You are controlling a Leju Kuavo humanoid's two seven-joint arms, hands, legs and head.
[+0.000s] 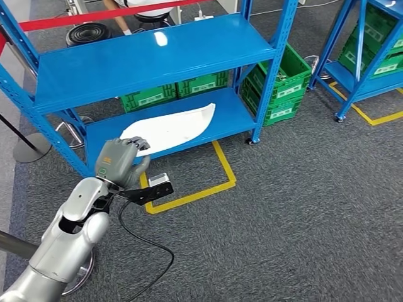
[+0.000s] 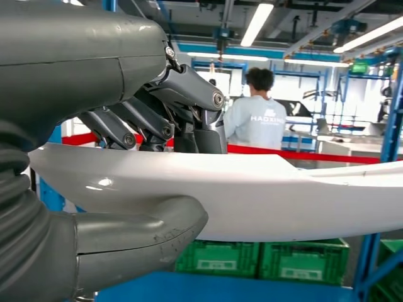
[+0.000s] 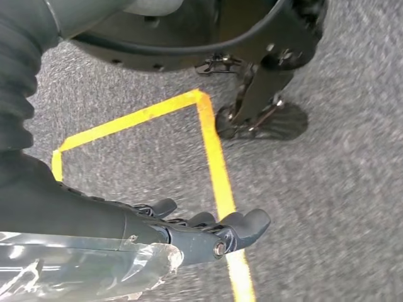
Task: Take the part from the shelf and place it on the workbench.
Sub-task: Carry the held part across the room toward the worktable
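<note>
So, left hand (image 1: 119, 162) has its grip on the long white curved plastic part (image 1: 175, 126), at the part's near end. Left wrist view: dark fingers (image 2: 190, 94) curled over one face of the panel, thick grey thumb (image 2: 142, 229) pressed against the opposite face, so the edge is pinched between them. Part is still at the lower blue steel shelf (image 1: 228, 110); from the head view most of its length lies along the board beyond the fingers. Can't tell whether the held end is already lifted off.

Why this grip, my read: thin wide panel, so a thumb-versus-fingers clamp on the edge is the only purchase. Holding one end means a long lever beyond the fingers, so expect sag or twist once it comes off the shelf, and the top shelf (image 1: 152, 53) above limits lift height. It probably needs to slide out towards the robot first.

Right hand (image 3: 209, 233) hangs over grey carpet with yellow floor tape (image 3: 214, 157) past its fingertips; fingers lie loosely side by side, slightly bent, holding nothing.

View differences: head view gives the part's full outline and the shelf frame, but the hand's back hides the contact. Left wrist view shows the actual pinch, plus green plastic crates (image 2: 256, 258) beneath the thumb side and a person in a light top (image 2: 256, 116) beyond the fingers behind red barrier tape (image 2: 304, 153). No workbench identified yet.
</note>
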